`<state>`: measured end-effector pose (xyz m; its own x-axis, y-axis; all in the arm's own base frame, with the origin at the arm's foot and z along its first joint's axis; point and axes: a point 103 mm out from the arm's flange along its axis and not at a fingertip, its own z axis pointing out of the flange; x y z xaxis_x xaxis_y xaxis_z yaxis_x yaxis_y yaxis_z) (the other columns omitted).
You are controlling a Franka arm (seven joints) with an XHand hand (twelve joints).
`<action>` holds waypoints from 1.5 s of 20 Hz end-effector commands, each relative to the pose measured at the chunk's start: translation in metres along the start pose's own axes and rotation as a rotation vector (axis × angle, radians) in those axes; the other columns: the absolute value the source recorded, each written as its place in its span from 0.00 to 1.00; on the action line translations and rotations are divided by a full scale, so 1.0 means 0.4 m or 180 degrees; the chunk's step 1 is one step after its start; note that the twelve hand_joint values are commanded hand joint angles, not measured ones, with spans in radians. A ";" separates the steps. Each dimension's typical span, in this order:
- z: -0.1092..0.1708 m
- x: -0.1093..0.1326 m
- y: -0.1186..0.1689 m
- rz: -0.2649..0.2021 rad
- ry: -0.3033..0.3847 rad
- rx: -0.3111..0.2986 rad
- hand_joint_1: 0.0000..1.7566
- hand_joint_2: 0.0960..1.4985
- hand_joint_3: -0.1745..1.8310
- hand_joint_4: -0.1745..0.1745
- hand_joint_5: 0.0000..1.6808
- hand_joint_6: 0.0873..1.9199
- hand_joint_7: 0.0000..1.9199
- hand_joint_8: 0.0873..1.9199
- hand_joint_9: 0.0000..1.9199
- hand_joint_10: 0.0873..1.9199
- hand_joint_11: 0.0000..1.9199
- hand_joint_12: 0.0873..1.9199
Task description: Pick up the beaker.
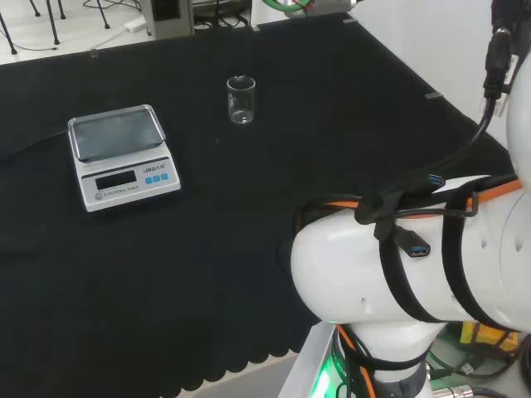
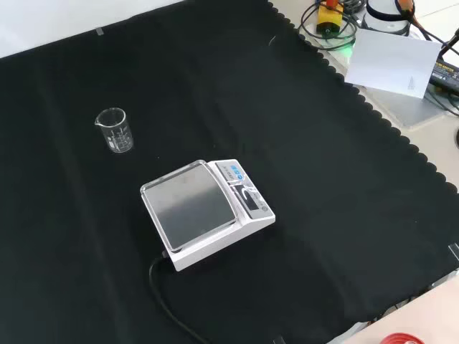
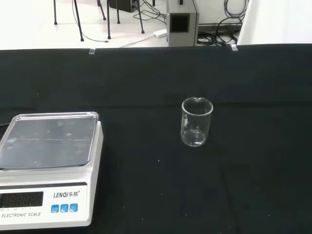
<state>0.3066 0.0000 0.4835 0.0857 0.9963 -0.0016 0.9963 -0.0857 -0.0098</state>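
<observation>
Since the beaker (image 1: 241, 99) is standing upright and by itself on the black tabletop (image 1: 249, 191), we've got about the easiest setup we could ask for: it looks empty, its spout shows at the rim, and nothing is touching it. In the head view it sits toward the far side of the cloth, up and to the right of the scale (image 1: 121, 157), with a clear strip of cloth between them; in the front view it's over at the left, beyond the scale's pan. We can't tell what the robot hand is doing with its fingers right now, so we'd treat the reach as not yet begun. What we'd aim for is to come in level with the glass wall, from the open side away from the scale, fingers spread wider than the beaker before we get close, and then wrap around its middle rather than up at the rim. Clear glass like this is probably slick and light, so we reckon a nudge on the way in could skid or tip it. We'd also keep the arm (image 1: 415, 265) clear of the scale's black cable (image 2: 168, 301) trailing off its back.
</observation>
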 end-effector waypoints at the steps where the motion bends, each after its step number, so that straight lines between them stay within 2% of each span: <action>1: -0.004 -0.028 0.002 0.0013 0.0007 -0.0001 0.33 0.37 0.31 0.49 0.12 0.17 0.17 0.34 0.22 0.39 0.03 0.72; 3: -0.006 -0.059 0.003 0.0017 0.0053 -0.0001 0.33 0.40 0.27 0.49 0.14 0.13 0.16 0.35 0.22 0.39 0.02 0.76; 7: 0.003 -0.112 0.016 0.0038 0.0047 0.0024 0.33 0.42 0.23 0.49 0.16 0.08 0.16 0.35 0.22 0.39 0.01 0.77; 9: 0.011 -0.111 0.031 0.0055 0.0041 0.0034 0.33 0.43 0.22 0.49 0.16 0.07 0.16 0.35 0.22 0.39 0.01 0.77; 13: 0.046 -0.075 0.108 0.0154 0.0109 0.0064 0.33 0.43 0.22 0.49 0.16 0.07 0.16 0.34 0.22 0.39 0.01 0.77; 16: 0.073 0.040 0.181 0.0240 0.0140 0.0087 0.34 0.43 0.22 0.49 0.16 0.07 0.16 0.34 0.22 0.39 0.01 0.77; 17: 0.082 0.067 0.209 0.0261 0.0212 0.0112 0.34 0.43 0.21 0.49 0.16 0.07 0.16 0.34 0.22 0.39 0.01 0.77; 18: 0.090 0.065 0.237 0.0275 0.0240 0.0118 0.34 0.43 0.21 0.49 0.16 0.07 0.16 0.34 0.22 0.39 0.01 0.77; 19: 0.099 0.083 0.263 0.0596 0.0726 0.0068 0.34 0.43 0.21 0.49 0.16 0.06 0.16 0.34 0.22 0.39 0.01 0.77; 20: 0.111 0.057 0.292 0.0624 0.0852 0.0101 0.34 0.43 0.21 0.49 0.16 0.06 0.16 0.34 0.22 0.39 0.01 0.77; 21: 0.122 0.050 0.317 0.0472 0.0788 0.0130 0.34 0.43 0.21 0.49 0.15 0.06 0.16 0.34 0.22 0.39 0.01 0.77; 22: 0.136 0.047 0.345 0.0452 0.0672 0.0151 0.34 0.42 0.21 0.50 0.15 0.06 0.16 0.34 0.22 0.39 0.01 0.77; 23: 0.147 0.012 0.369 0.0559 0.0798 0.0136 0.34 0.42 0.21 0.50 0.15 0.06 0.15 0.34 0.22 0.39 0.01 0.77; 24: 0.164 0.089 0.408 0.0569 0.0544 0.0177 0.34 0.42 0.21 0.50 0.15 0.06 0.15 0.34 0.21 0.39 0.01 0.77; 25: 0.175 0.065 0.433 0.0555 0.0425 0.0225 0.34 0.42 0.21 0.50 0.14 0.05 0.15 0.34 0.21 0.39 0.01 0.77; 26: 0.176 0.042 0.455 0.0374 0.0476 0.0222 0.34 0.42 0.21 0.50 0.14 0.05 0.14 0.34 0.21 0.39 0.01 0.77; 27: 0.179 0.010 0.470 0.0324 0.0300 0.0273 0.34 0.42 0.21 0.51 0.13 0.05 0.13 0.33 0.20 0.39 0.01 0.77; 28: 0.193 0.015 0.490 0.0337 0.0147 0.0300 0.34 0.42 0.21 0.52 0.12 0.04 0.12 0.33 0.20 0.39 0.00 0.77; 29: 0.203 0.020 0.513 0.0770 0.0880 0.0189 0.34 0.42 0.20 0.53 0.11 0.03 0.11 0.33 0.19 0.39 0.00 0.78; 30: 0.218 -0.027 0.523 0.0749 0.0886 0.0233 0.34 0.42 0.20 0.53 0.10 0.02 0.10 0.33 0.19 0.39 0.00 0.78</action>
<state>0.4370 0.0027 0.4219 0.2157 0.9645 0.1523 0.9729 -0.1989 -0.1183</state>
